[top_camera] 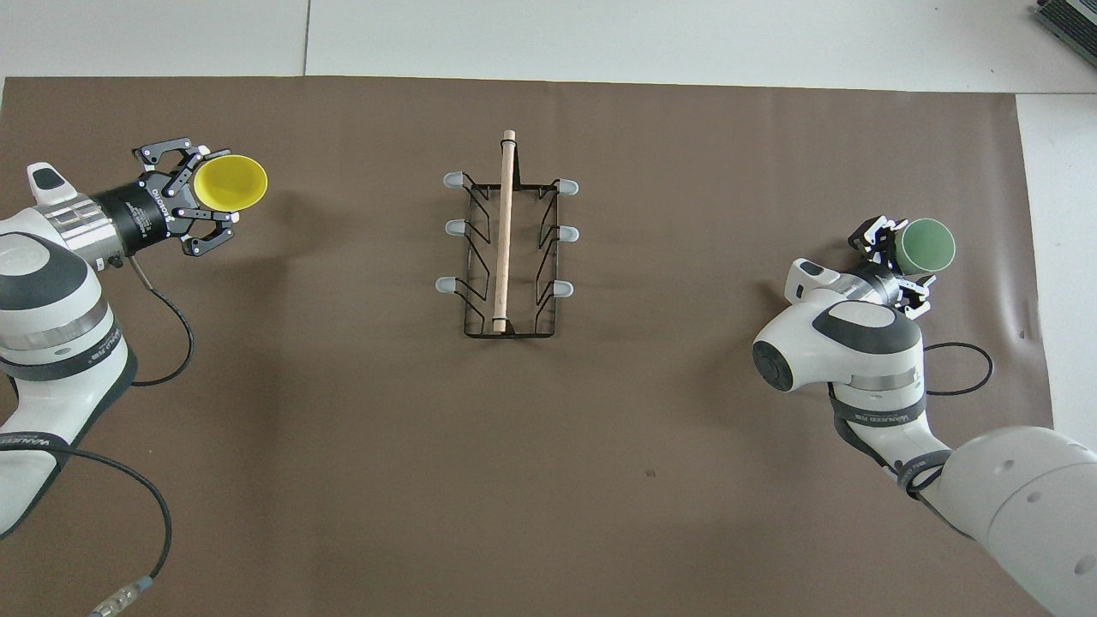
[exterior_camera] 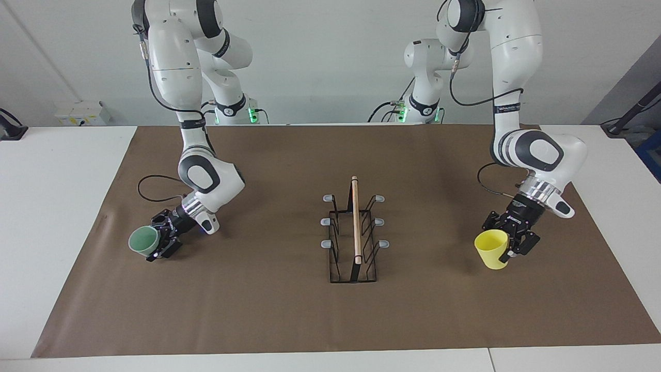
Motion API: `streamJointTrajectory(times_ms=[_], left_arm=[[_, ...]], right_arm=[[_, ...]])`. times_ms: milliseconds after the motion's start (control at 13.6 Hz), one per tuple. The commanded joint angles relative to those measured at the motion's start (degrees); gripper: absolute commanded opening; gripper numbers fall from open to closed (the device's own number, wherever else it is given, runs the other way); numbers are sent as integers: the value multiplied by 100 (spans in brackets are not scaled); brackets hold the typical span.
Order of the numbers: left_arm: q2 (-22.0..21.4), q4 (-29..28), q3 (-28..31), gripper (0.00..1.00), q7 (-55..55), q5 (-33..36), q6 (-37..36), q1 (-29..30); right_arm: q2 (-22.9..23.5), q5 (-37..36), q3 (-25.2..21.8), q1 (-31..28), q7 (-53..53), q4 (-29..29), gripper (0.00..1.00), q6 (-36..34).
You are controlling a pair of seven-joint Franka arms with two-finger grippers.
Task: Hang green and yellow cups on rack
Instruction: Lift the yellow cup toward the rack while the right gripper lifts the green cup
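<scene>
left gripper (exterior_camera: 508, 244) fingers clenching on bright yellow tapered plastic cup (exterior_camera: 493, 249) rim, cup tilting, risking slip | right gripper (exterior_camera: 161, 242) fingers spread around pale mint-green tapered plastic cup (exterior_camera: 144, 242), no grasp yet | black wire rack (exterior_camera: 354, 235) standing between both grippers, well apart, prongs empty
</scene>
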Motion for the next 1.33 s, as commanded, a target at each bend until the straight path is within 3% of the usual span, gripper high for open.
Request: streamJointTrajectory(times_ms=[0, 74, 147, 221, 442, 589, 883, 1104, 1252], left_arm=[[-339, -153, 26, 0, 697, 190, 34, -103], [-436, -179, 26, 0, 838, 190, 42, -121], [-507, -180, 17, 0, 848, 198, 34, -165], [-551, -180, 17, 0, 813, 199, 8, -165], [-665, -180, -97, 0, 865, 409, 60, -226], [-771, -180, -289, 0, 1572, 646, 104, -227], [-1201, -697, -1079, 0, 1929, 638, 1051, -227], [-1150, -786, -2168, 0, 2095, 638, 2832, -235], [-1140, -795, -2443, 0, 2149, 612, 3048, -235]], right_arm=[[-26, -426, 53, -206, 325, -87, 100, 152], [-18, -436, 53, -232, 326, -87, 87, 221], [-17, -436, 53, -233, 326, -87, 30, 239], [-17, -436, 53, -233, 326, -87, 0, 240], [-52, -357, 70, -241, 239, -52, 0, 274], [-227, 106, 88, -224, 20, -17, 0, 545], [-1026, 2494, 88, -583, -1639, 1, 0, 2153], [-1291, 3841, 97, -558, -2274, -8, 0, 2226], [-1406, 4422, 123, -435, -2381, -8, 0, 2165]])
